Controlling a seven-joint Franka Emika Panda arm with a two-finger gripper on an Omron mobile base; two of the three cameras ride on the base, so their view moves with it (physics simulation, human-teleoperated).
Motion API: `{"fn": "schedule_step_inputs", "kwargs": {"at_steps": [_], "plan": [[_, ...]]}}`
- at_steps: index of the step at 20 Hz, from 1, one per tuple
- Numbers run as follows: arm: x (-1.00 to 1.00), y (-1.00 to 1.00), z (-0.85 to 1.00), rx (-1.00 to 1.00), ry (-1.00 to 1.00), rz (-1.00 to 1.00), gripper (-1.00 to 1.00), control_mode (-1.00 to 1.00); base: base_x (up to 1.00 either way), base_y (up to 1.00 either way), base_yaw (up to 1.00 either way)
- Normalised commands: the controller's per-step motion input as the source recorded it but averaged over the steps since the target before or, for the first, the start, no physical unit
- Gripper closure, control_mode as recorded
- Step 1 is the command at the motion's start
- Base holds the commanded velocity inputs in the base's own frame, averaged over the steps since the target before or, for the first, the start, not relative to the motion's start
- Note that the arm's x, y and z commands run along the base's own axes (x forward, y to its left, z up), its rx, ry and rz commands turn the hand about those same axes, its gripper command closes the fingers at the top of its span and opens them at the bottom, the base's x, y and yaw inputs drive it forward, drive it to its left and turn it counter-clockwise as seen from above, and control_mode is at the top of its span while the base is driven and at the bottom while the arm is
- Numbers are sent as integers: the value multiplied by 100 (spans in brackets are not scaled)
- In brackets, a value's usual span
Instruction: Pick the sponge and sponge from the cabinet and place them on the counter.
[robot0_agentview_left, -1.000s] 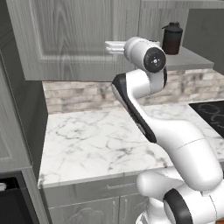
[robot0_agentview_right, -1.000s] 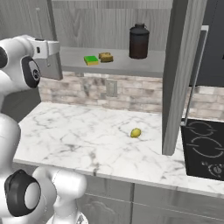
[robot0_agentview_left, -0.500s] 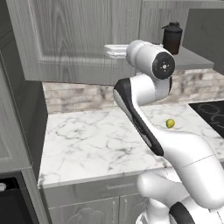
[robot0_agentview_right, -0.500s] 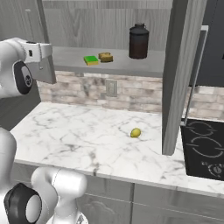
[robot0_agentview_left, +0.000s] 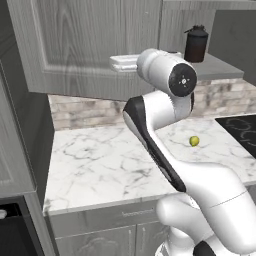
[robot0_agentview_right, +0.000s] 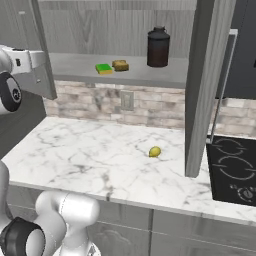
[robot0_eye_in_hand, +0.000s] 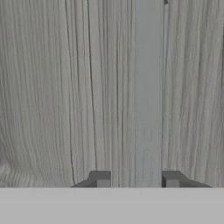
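While your claw (robot0_eye_in_hand: 136, 179) stands parted with the door handle between its tips, facing the grey wood-grain cabinet (robot0_eye_in_hand: 87, 87) door close up, both sponges remain on the shelf: the green sponge (robot0_agentview_right: 104, 68) and, just beside it, the yellow-brown sponge (robot0_agentview_right: 120, 65), with the dark canister (robot0_agentview_right: 158, 47) further along. Swing clear of the door first, then come in level over the shelf edge. Take the green one first, squarely across its short sides, well away from the canister. The counter (robot0_agentview_right: 90, 160) below offers room beside the small ball (robot0_agentview_right: 155, 151).

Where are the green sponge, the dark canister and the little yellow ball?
green sponge (robot0_agentview_right: 104, 69), right base view, its top face.
dark canister (robot0_agentview_right: 158, 49), right base view, its body.
yellow ball (robot0_agentview_right: 155, 151), right base view, its middle.
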Motion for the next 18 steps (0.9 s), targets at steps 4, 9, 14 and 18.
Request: {"fn": "schedule_step_inputs", "kwargs": {"at_steps": [4, 9, 14, 18], "plan": [[-57, 74, 22, -6, 1, 0, 100, -100, 0, 0, 0], [-57, 66, 20, -4, 0, 0, 100, -100, 0, 0, 0], [-57, 67, 21, -3, 0, 0, 100, -100, 0, 0, 0], [-57, 69, 19, -2, 0, 0, 100, -100, 0, 0, 0]]}}
